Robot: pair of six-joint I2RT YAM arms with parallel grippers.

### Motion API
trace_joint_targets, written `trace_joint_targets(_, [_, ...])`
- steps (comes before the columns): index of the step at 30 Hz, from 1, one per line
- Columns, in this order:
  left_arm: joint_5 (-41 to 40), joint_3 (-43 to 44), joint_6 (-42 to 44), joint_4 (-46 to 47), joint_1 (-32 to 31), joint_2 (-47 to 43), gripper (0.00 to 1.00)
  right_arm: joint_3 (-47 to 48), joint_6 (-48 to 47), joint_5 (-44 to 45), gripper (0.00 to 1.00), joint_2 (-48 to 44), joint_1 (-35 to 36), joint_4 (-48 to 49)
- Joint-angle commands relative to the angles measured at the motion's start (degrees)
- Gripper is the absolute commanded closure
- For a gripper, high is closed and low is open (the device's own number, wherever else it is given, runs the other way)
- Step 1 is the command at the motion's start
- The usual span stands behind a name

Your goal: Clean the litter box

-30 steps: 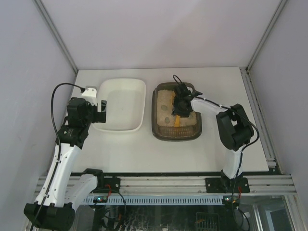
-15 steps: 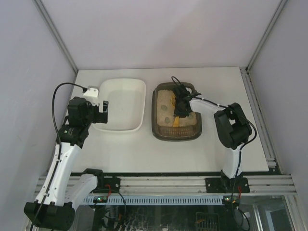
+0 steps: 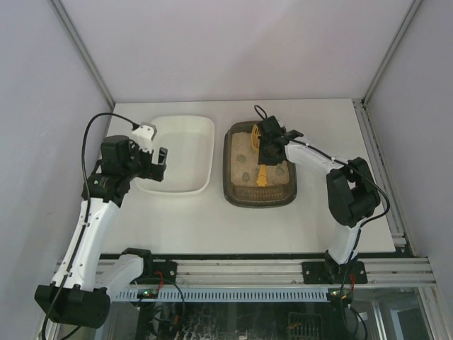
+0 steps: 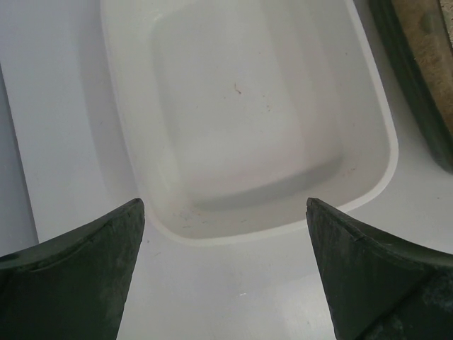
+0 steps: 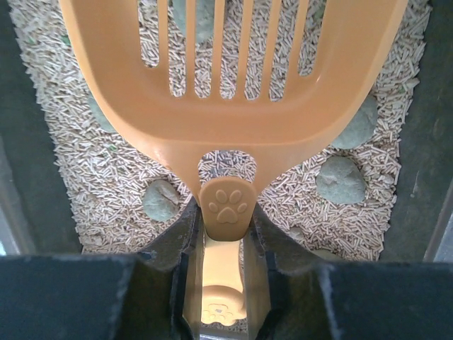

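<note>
Jaws of our right gripper (image 5: 225, 244) clamp the handle of the orange litter scoop (image 5: 233, 120) inside the litter box (image 3: 228, 166); those of our left gripper (image 4: 223, 207) stand wide apart.

We see the white table (image 3: 318, 227) spreading around the litter box, which holds pale pellet litter (image 5: 85, 177). Just left of the litter box lies a white plastic tray (image 3: 180, 152), with the left gripper at its near rim. Within the litter box the slotted scoop head lies over the pellets; we cannot tell whether it touches them. Grey-green clumps (image 5: 340, 179) sit in the litter on both sides of it.
</note>
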Motion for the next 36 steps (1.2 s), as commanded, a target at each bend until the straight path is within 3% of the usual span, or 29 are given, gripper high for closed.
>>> trace_joint_targets(1, [4.6, 4.9, 0.7, -0.7, -0.3, 1.9, 0.00, 3.7, -3.0, 0.8, 1.00, -3.2, -0.1, -0.5])
trace_joint_targets(7, [9.1, 10.5, -2.2, -0.6, -0.4, 9.6, 0.00, 8.8, -6.2, -1.8, 1.00, -4.4, 0.1, -6.0])
trace_joint_targets(12, [19.8, 21.4, -7.9, -0.6, -1.1, 21.2, 0.00, 9.0, -8.3, -1.6, 1.00, -8.4, 2.1, -8.8])
trace_joint_targets(16, [25.9, 28.4, -12.1, 2.7, -4.2, 29.9, 0.00, 9.1, -10.6, -5.2, 1.00, -10.4, 3.8, -10.6])
trace_joint_targets(22, [34.4, 37.7, -17.2, 3.9, -8.7, 42.5, 0.00, 9.0, -14.3, -1.5, 1.00, -12.5, 9.8, -11.8])
trace_joint_targets(25, [38.2, 39.3, -20.6, 5.8, -9.7, 46.0, 0.00, 8.7, -14.1, -0.2, 1.00, -12.6, 10.2, -12.5])
trace_joint_targets(36, [38.6, 36.8, -23.6, 11.3, -12.8, 49.8, 0.00, 7.2, -13.6, -2.0, 1.00, -15.0, 12.1, -9.4])
